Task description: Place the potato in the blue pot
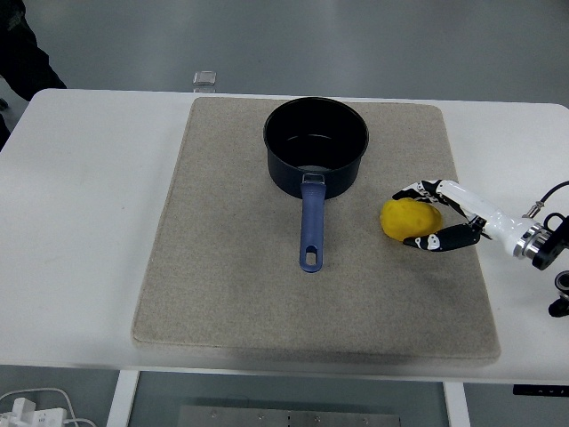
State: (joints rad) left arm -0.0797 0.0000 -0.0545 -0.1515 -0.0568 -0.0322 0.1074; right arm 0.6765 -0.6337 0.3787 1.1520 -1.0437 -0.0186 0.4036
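Where the white surface carries a beige mat, the items run left to right as follows.

Pot: dark blue, upright, at the mat's far centre, mouth open and nothing visible inside; its handle points toward the near edge.

Potato: yellow, lying on the mat just right of the handle and nearer than the pot's body, apart from both.

Right hand: enters from the right edge, low over the mat. Its fingers curve round the potato's far side, the thumb round its near side; they appear to touch it, but whether the grip is closed firm cannot be told.

Left hand: not in view.

Handling note, as judgement: the step is securing the potato. Close fingers and thumb evenly on opposite sides before lifting, since the rounded shape may roll toward the handle if pushed from one side. Lift clear of the rim, carry left and far over the mouth, then lower before release.
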